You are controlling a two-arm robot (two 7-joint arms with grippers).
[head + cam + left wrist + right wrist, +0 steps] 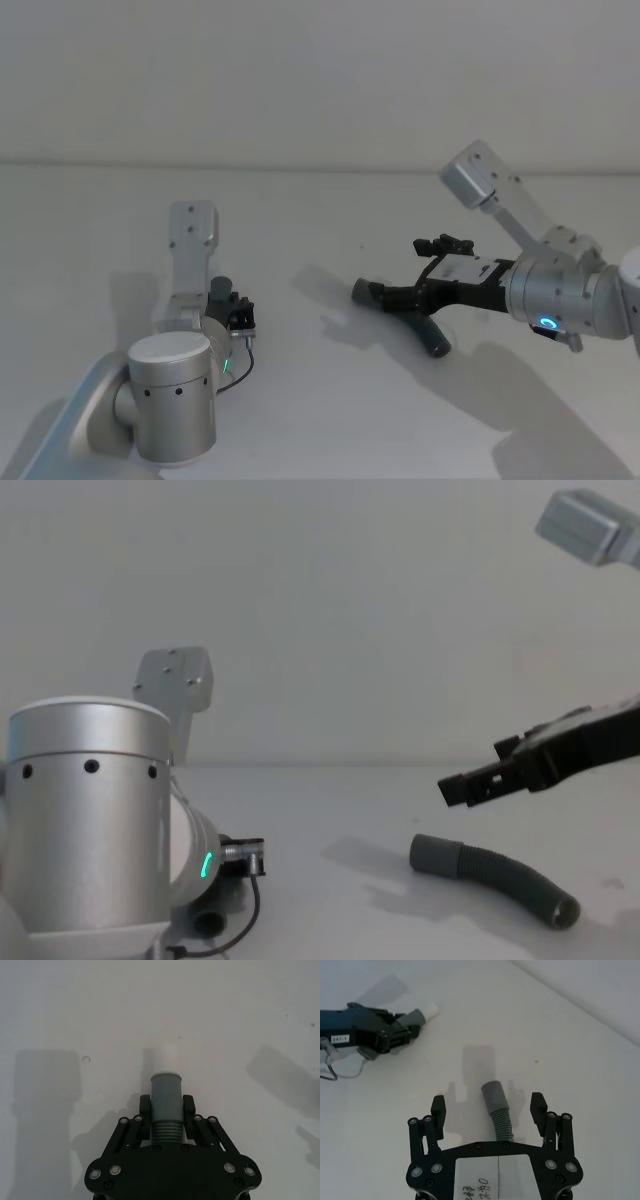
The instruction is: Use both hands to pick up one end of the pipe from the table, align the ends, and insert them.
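The short tube (166,1091) is held in my left gripper (166,1106), which is shut on its smooth cuff; its whitish tip (166,1054) points away just above the table (330,420). In the head view the left gripper (232,312) is at the left. The long ribbed hose (432,335) lies on the table at the right, its smooth cuff (494,1094) toward the middle. My right gripper (488,1104) is open and hangs above the hose (500,875), one finger on each side, not touching it. Farther off, the right wrist view shows the left gripper (375,1034) with the short tube (415,1017).
The white table runs back to a plain wall. A thin cable (240,372) loops beside my left wrist. My right gripper (485,772) casts a shadow on the table under it.
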